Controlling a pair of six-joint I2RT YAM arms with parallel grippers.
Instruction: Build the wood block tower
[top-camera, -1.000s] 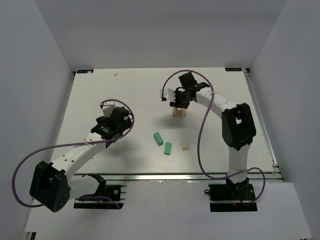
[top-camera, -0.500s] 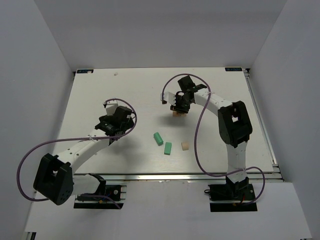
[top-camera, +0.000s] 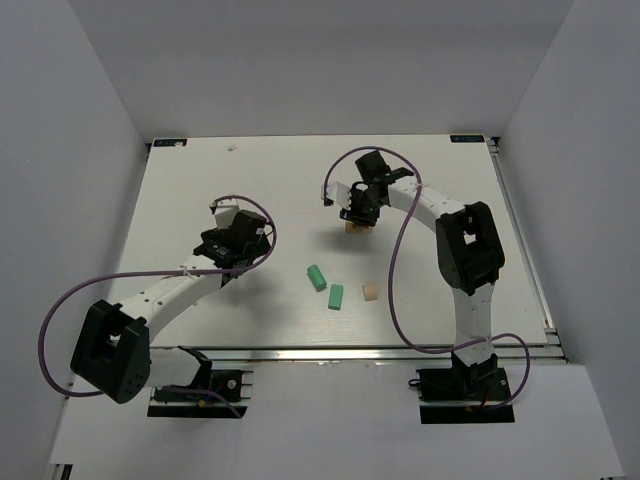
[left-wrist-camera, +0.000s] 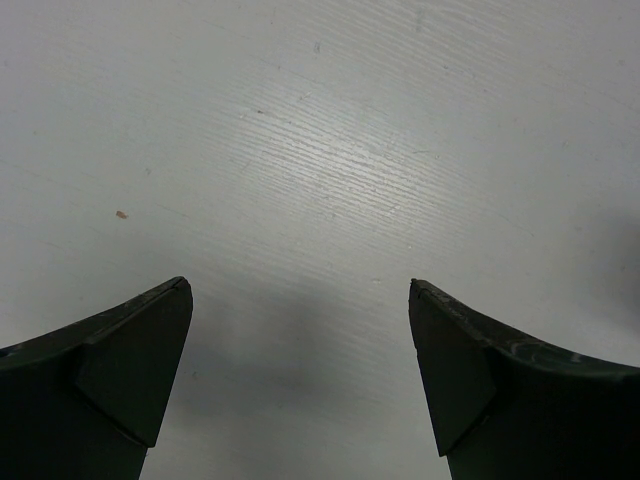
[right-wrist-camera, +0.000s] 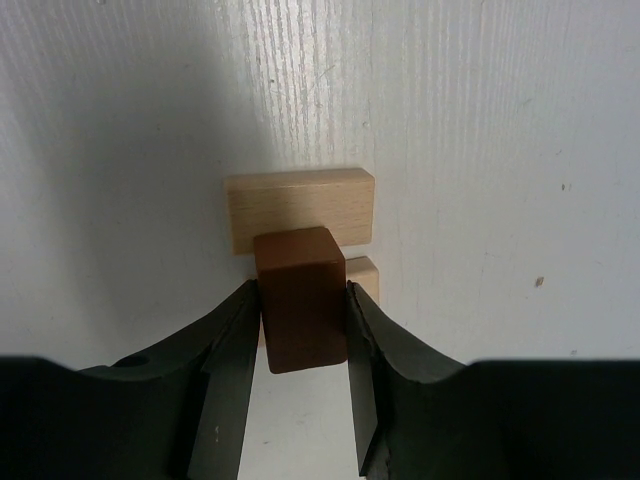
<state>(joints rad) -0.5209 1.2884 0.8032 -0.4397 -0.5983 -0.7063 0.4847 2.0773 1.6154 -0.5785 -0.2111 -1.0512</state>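
Observation:
My right gripper (right-wrist-camera: 301, 292) is shut on a dark brown block (right-wrist-camera: 300, 305), holding it just over two pale tan blocks lying side by side, the farther one (right-wrist-camera: 300, 205) long and the nearer one (right-wrist-camera: 366, 274) mostly hidden. From the top view, the right gripper (top-camera: 358, 210) hangs over these tan blocks (top-camera: 356, 227) at the back middle of the table. Two mint green blocks (top-camera: 316, 277) (top-camera: 336, 296) and a tan cube (top-camera: 369, 291) lie loose nearer the front. My left gripper (left-wrist-camera: 298, 285) (top-camera: 232, 245) is open over bare table, nothing between its fingers.
The white table (top-camera: 260, 180) is walled by white panels on the left, back and right. A metal rail (top-camera: 350, 352) runs along the front edge, by the arm bases. Purple cables loop off both arms.
My right gripper has shifted slightly left and down with the brown block, now covering more of the tan blocks. The left arm has crept a little toward the back right.

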